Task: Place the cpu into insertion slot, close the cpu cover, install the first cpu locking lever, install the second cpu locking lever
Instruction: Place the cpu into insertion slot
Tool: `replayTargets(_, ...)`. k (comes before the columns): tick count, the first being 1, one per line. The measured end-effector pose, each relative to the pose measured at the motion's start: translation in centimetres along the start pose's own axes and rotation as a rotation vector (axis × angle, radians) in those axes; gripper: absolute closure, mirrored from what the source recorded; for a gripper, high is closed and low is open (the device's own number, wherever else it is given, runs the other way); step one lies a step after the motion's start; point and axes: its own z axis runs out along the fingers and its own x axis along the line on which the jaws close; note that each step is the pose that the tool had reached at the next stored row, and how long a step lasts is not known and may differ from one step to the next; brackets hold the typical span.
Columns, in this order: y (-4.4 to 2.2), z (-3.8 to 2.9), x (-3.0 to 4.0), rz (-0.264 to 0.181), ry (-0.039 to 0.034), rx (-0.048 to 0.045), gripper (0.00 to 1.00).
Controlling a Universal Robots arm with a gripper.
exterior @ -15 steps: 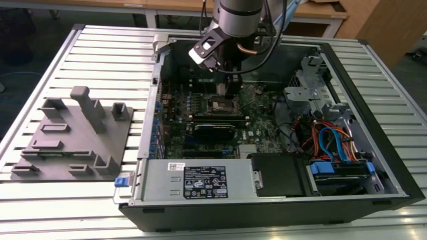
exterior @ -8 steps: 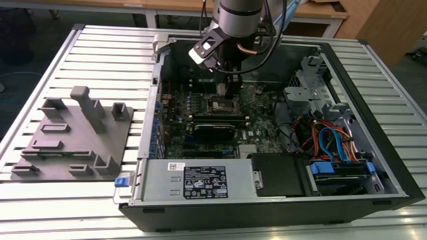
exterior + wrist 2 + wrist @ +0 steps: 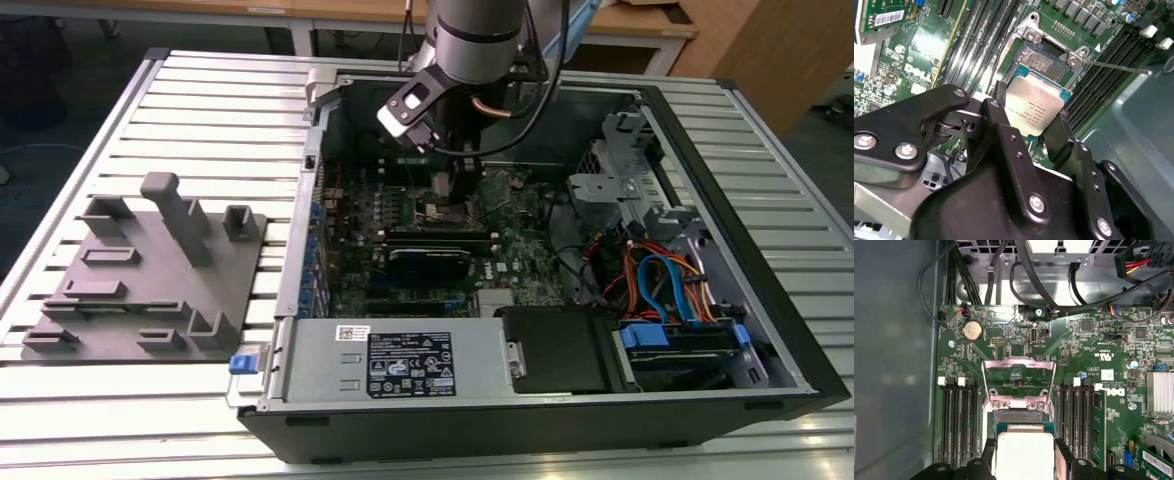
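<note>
The black fingers (image 3: 1004, 135) of the gripper (image 3: 1031, 114) are lying nearest the lens in both wrist views, and they are clamping the cpu (image 3: 1036, 106) by two opposite edges, its silver face turned outward and in full sight between them. The slot (image 3: 1043, 60) is lying just beyond the cpu on the side away from the fingers. The cpu is covering the near part of the slot, while the dark contact field at the far part is showing bare. In the first wrist view the cpu's edges are running roughly parallel to the slot's rim, so the gap to be closed appears to be a short offset along the fingers' own line rather than a turn. Whether the cpu is touching the rim or hanging above it cannot be told. The cover (image 3: 1019, 360) is standing open at the slot's far edge, its square window framing green board (image 3: 1074, 342) behind it, well out of the cpu's way. A thin lever (image 3: 1116, 66) is sticking out sideways from one corner of the slot, unlatched. Long memory slots (image 3: 959, 420) are flanking the slot on both sides. In the exterior view the arm (image 3: 470, 40) is reaching down into the open case (image 3: 534, 430).
</note>
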Motion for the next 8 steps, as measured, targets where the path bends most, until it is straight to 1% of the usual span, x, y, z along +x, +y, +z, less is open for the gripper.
replayTargets(4,-0.26,0.71,-0.03,-0.003,0.0019,0.0,0.46)
replayTargets(8,-0.29,1.34,-0.05,-0.003,0.003,0.0002,0.46)
